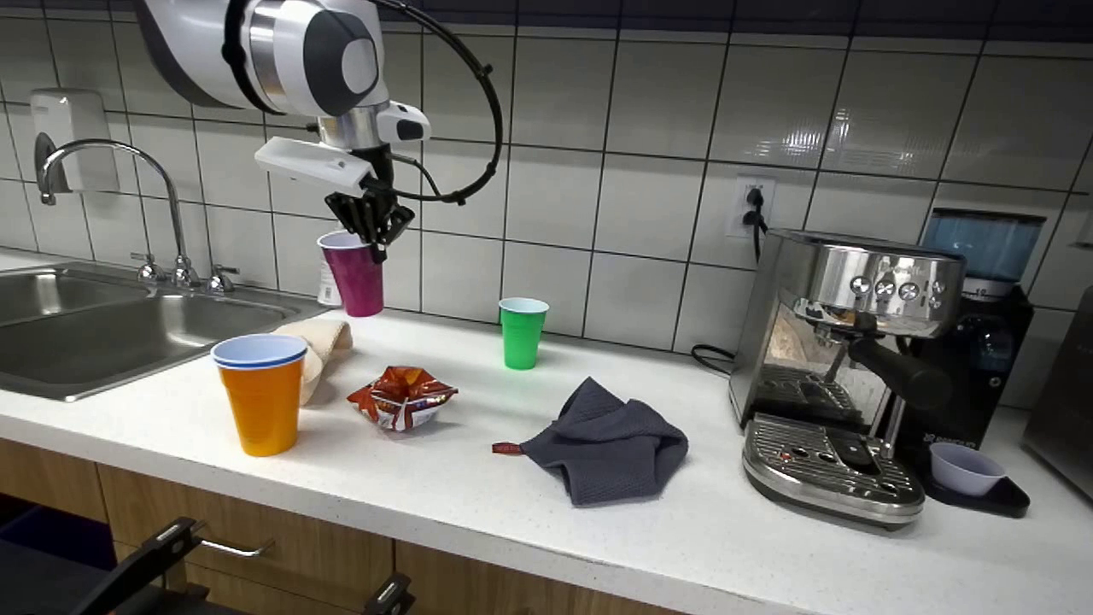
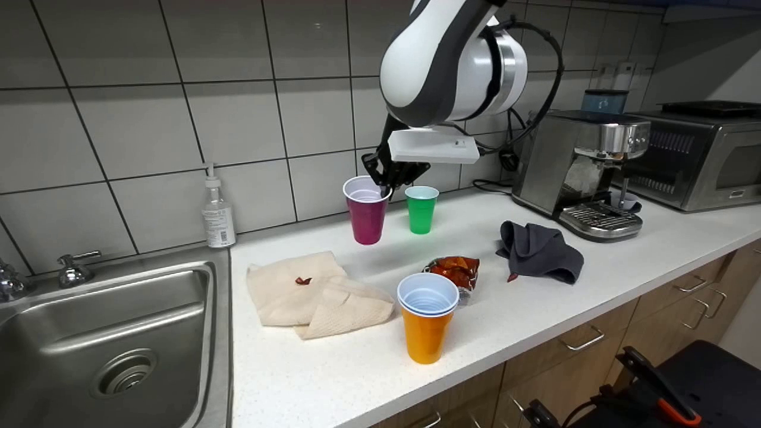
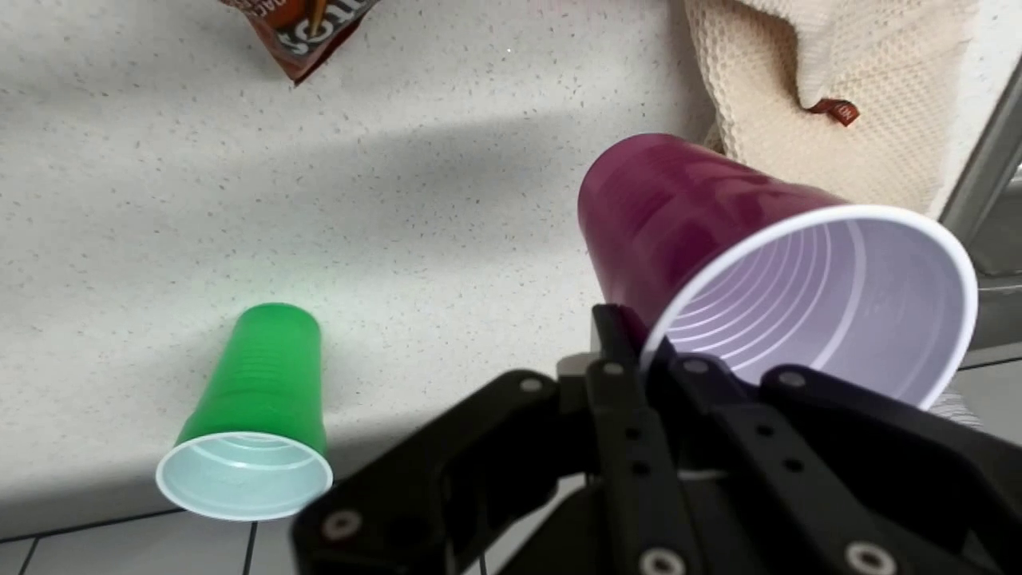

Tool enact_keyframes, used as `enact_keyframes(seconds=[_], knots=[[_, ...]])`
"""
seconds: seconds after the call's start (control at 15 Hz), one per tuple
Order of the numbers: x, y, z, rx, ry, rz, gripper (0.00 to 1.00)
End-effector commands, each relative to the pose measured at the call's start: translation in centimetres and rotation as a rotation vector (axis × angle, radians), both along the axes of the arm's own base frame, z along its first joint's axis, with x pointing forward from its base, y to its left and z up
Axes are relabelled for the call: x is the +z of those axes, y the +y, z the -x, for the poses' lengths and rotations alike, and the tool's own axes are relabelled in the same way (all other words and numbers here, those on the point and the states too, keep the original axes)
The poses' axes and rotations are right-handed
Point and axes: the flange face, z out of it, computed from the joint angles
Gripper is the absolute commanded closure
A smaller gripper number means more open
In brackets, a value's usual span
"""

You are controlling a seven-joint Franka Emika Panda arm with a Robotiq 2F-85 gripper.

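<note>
1. A tap (image 1: pixel 174 209) is arching over a steel sink (image 1: pixel 137 337), marking the place as a kitchen.
2. An espresso machine (image 2: pixel 547 163) is standing beside a grinder (image 1: pixel 990 350) on the counter (image 1: pixel 470 483).
3. Tiles (image 1: pixel 657 102) are lining the wall (image 2: pixel 232 119); wooden drawers (image 1: pixel 333 538) are running below.

The arm (image 2: pixel 410 89) was cut off by the top edge in both exterior views, as was the packet (image 3: pixel 310 32) in the wrist view. In an exterior view, the soap bottle (image 1: pixel 327 290) was largely hidden by the purple cup (image 1: pixel 360 286).
</note>
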Motion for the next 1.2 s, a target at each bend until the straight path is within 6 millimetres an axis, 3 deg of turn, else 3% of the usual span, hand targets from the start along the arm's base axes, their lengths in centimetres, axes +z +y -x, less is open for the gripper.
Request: enact_keyframes(seconds=[0.0, 1.13], knots=[[1.6, -0.8, 2.1, 0.027, 0.011, -0.014, 0.99], [5.3, -4.4, 7.1, 0.19, 0.138, -0.024, 0.99]])
